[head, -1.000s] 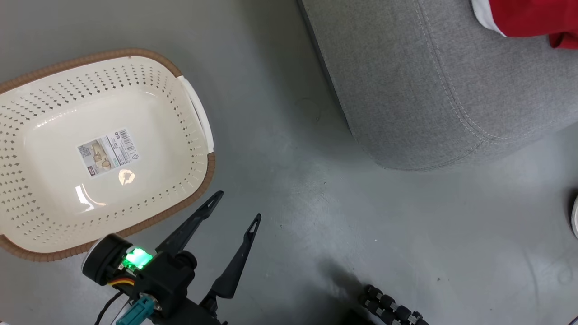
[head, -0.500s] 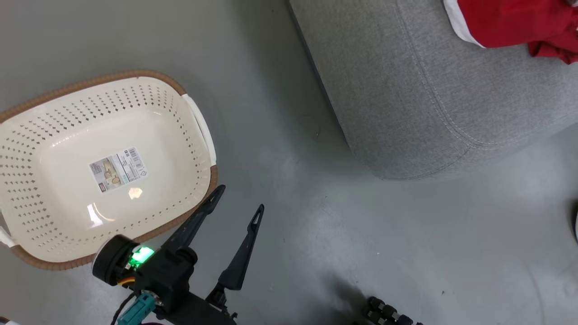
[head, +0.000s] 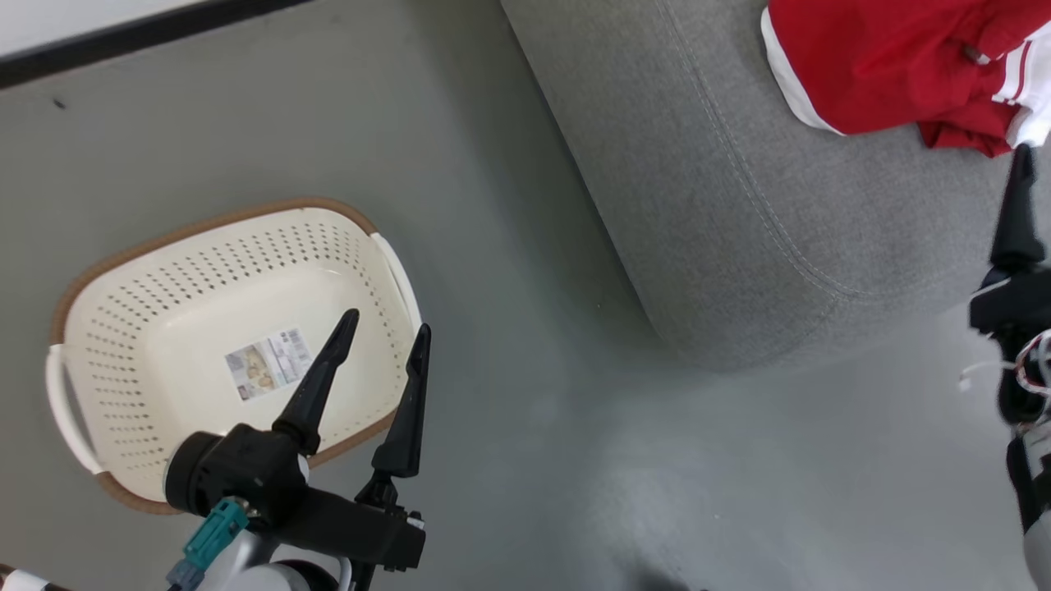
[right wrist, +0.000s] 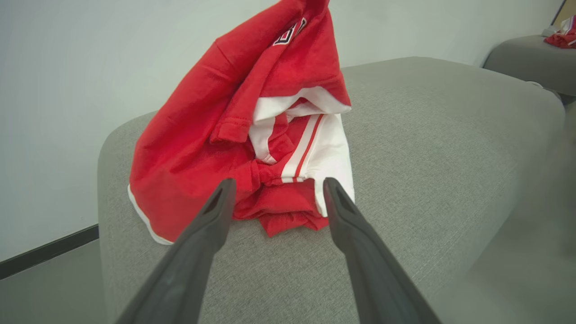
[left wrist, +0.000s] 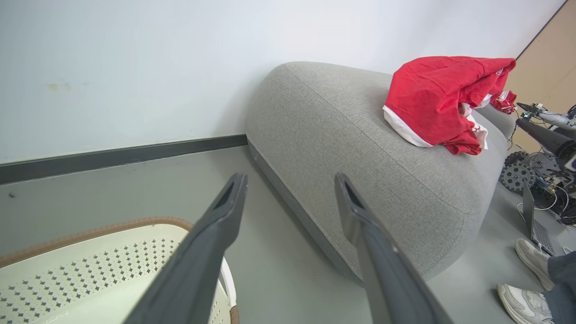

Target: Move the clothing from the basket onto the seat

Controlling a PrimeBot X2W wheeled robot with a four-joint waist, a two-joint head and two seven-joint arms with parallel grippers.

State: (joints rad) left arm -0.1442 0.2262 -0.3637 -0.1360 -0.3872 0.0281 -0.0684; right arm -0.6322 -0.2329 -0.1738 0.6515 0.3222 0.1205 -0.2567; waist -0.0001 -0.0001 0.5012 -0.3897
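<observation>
The clothing [head: 870, 66], red with white trim, lies heaped on the grey seat [head: 722, 189] at the upper right. In the right wrist view my right gripper [right wrist: 276, 182] is open, its tips just short of the clothing [right wrist: 216, 135] on the seat [right wrist: 427, 135], with nothing between them. One of its dark fingers [head: 1021, 189] shows at the head view's right edge. The cream basket [head: 197, 222] stands on the floor at the left, holding just a paper label [head: 268, 362]. My left gripper [head: 387, 324] hangs open and unladen over the basket's right end.
A dark skirting strip [head: 123, 37] runs along the wall behind the basket. In the left wrist view a person's white shoes [left wrist: 526, 252], a laptop [left wrist: 535, 220] and a wheeled machine [left wrist: 517, 171] sit beyond the seat's right end. Grey floor lies between basket and seat.
The head camera has shifted, so basket and seat sit lower in the picture. My left gripper has swung over the basket's right end. A right gripper finger has come into view by the clothing.
</observation>
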